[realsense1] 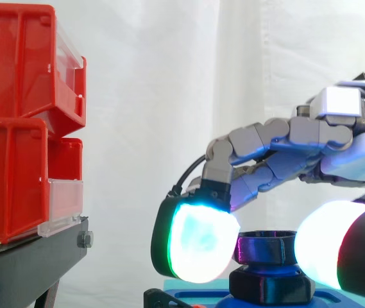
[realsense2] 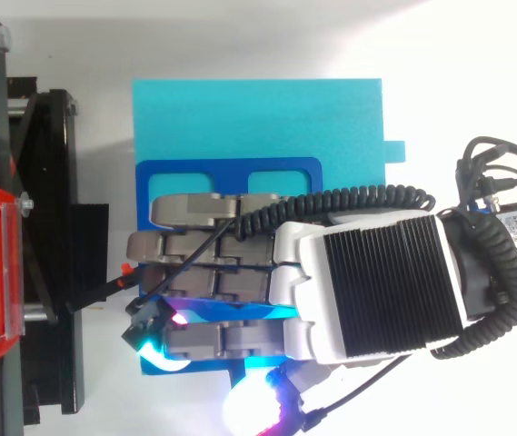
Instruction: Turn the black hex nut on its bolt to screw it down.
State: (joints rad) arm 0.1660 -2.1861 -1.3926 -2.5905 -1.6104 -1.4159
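A white curtain [realsense1: 169, 96] is seen behind stacked red bins [realsense1: 15, 128] on a black stand [realsense1: 34, 256] at the left, and a cyan slab [realsense2: 258, 118] carrying a blue plate [realsense2: 231, 173] is laid on a white surface [realsense2: 476, 64]. The hand [realsense2: 376, 282] is reached in from the right with its fingers curled down, so that the black hex nut [realsense1: 265, 249] is pinched between a glowing fingertip pad [realsense1: 198, 240] and the thumb pad [realsense1: 320, 244]. The nut is seated above a wider black hex base [realsense1: 271, 287] on the plate, its axis held upright
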